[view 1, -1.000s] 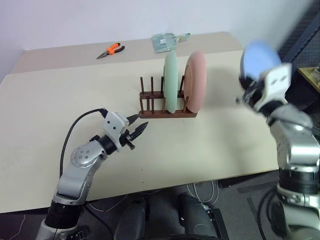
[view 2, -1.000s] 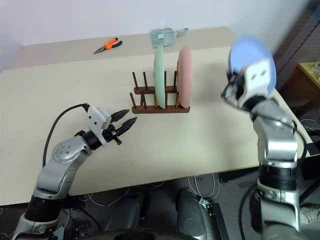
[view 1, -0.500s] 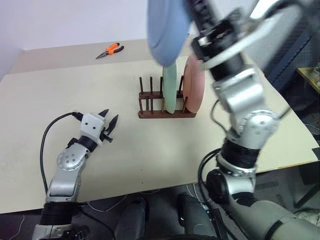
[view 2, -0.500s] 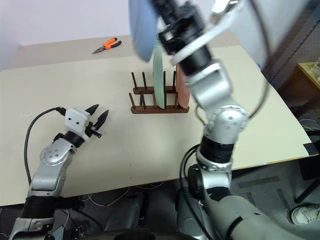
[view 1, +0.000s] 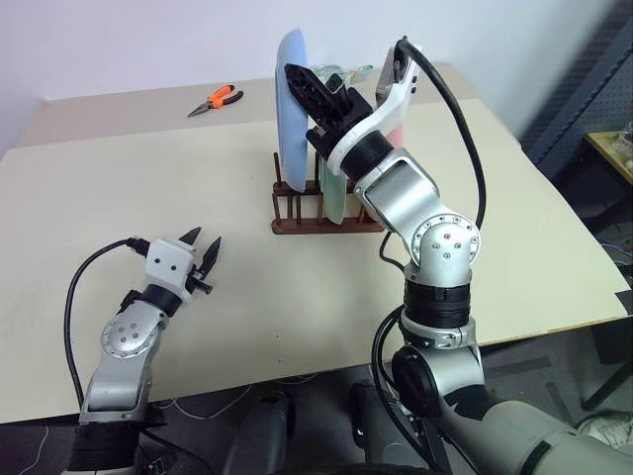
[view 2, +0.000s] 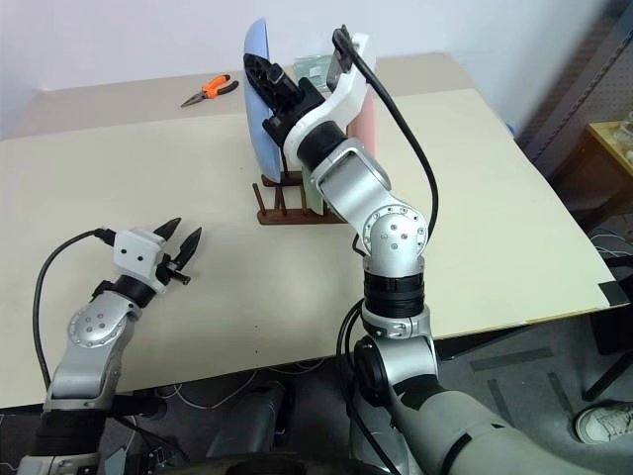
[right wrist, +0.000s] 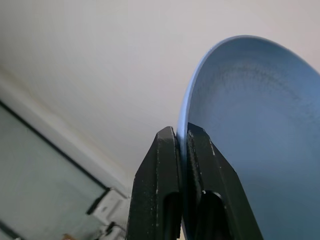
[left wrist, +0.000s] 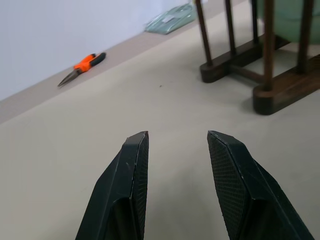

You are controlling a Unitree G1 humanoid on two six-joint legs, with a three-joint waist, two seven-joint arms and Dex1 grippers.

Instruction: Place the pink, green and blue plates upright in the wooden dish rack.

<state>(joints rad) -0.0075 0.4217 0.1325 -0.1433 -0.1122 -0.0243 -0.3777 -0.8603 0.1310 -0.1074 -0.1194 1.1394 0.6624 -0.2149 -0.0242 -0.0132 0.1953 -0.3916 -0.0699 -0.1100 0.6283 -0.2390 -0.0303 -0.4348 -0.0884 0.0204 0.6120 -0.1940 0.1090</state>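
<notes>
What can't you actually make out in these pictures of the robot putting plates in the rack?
- Pink plate: mostly hidden behind the right arm in the eye views.
- Green plate: only a strip shows between the blue plate and the arm.
- Wooden dish rack: whether the blue plate's lower edge has entered a slot can't be told; the plate covers it.
- Clear packet at the table's far edge: contents too small.

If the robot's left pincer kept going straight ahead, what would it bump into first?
Probably the rack. The open left pincer points across bare table, with the rack's near end slightly off to one side, so it might only just clip it.
</notes>
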